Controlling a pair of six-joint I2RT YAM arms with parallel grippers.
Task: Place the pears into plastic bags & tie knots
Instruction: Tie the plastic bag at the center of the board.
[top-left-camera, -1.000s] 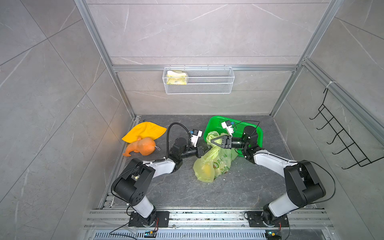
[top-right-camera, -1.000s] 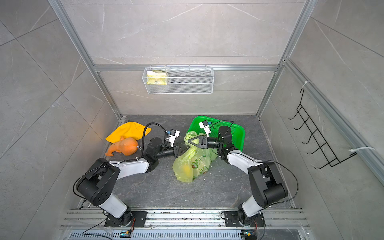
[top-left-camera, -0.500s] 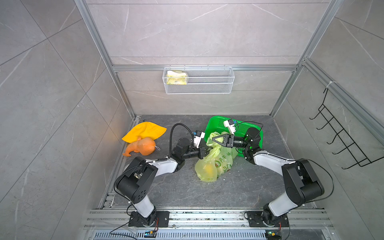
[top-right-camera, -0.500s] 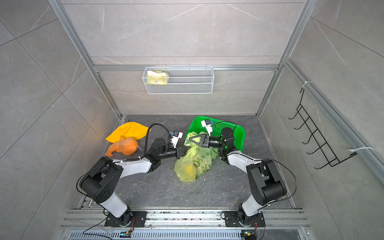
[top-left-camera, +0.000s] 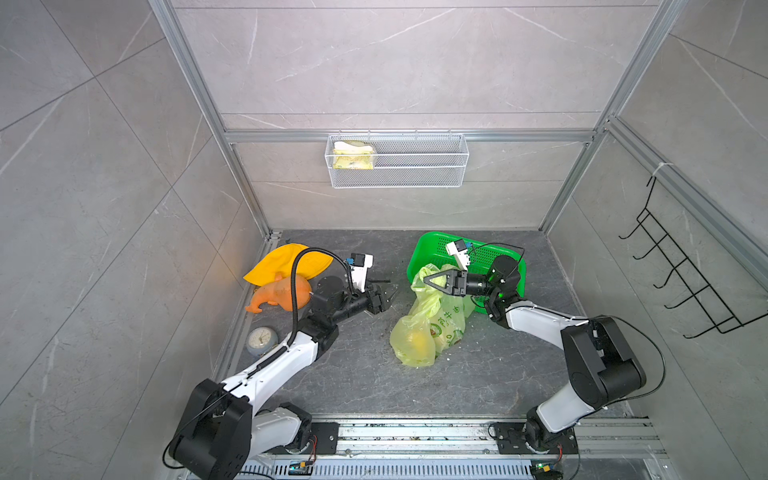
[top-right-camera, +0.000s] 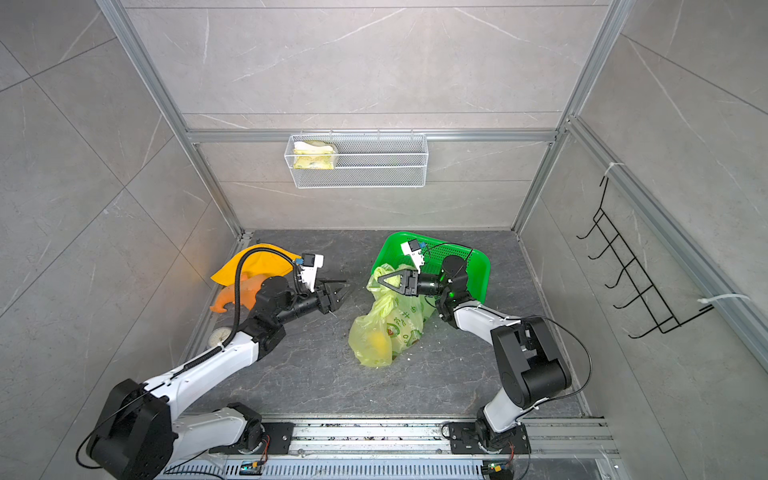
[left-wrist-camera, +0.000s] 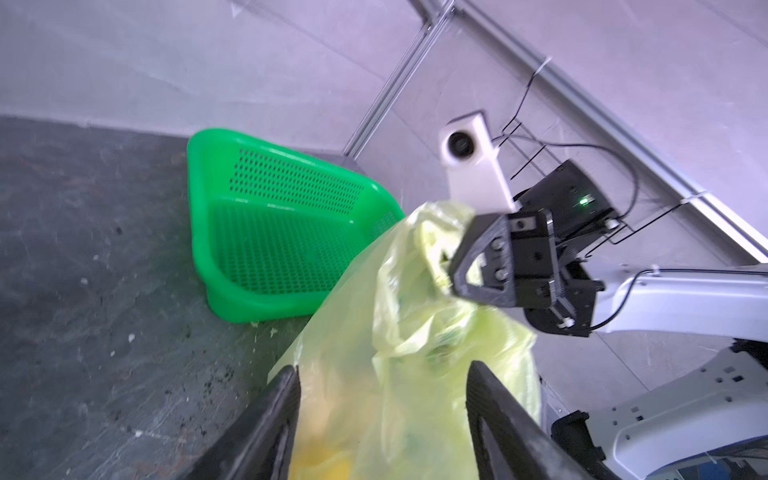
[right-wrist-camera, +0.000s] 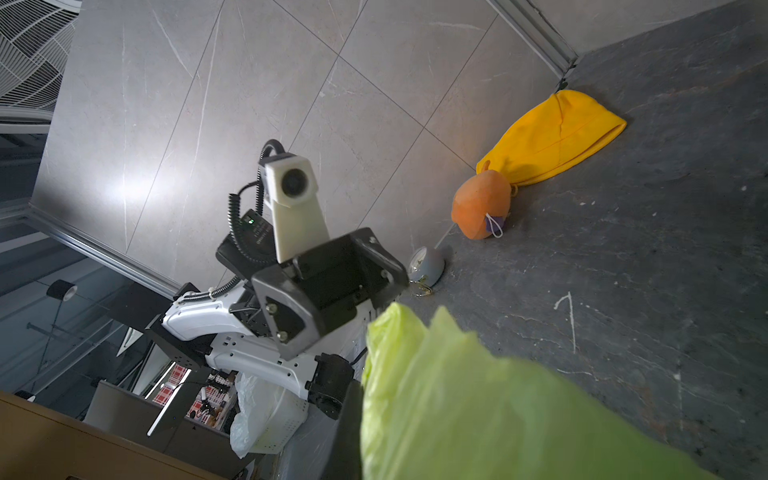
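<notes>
Left gripper (top-left-camera: 385, 296): it hangs well above the floor, pointing toward the plastic bag (top-left-camera: 432, 320) but apart from it. The jaws stand apart and nothing is between them.
Left fingers (left-wrist-camera: 272, 428): in the left wrist view the two dark fingers frame the bag, which lies beyond them.
Right gripper (top-left-camera: 432, 283): it reaches from the side of the green basket (top-left-camera: 422, 249). The jaws are together and clamped on the crumpled upper part of the bag.
Plastic bag: thin, yellow-green and half transparent, with green prints. Its lower end rests on the dark floor between the two arms. Its top is pulled up and slanted toward the right gripper, just beside the near corner of the green basket.
Pear (top-left-camera: 417, 341): one bright yellow shape shows through the plastic at the lower end of the bag, in both top views.
Other pears: I cannot tell them through the plastic.
Knot: the straps are bunched at the right gripper; I cannot tell if they are tied.
Green basket: it stands at the back right of the floor, under the right wrist.
Orange toy (top-left-camera: 277, 294): it lies at the left wall, touching the yellow cloth (top-left-camera: 286, 261).
Small clock (top-left-camera: 262, 340): it sits on the floor near the left wall, beside the left arm.
Wire shelf (top-left-camera: 415, 168): it hangs on the back wall and holds a yellow packet (top-left-camera: 352, 157).
</notes>
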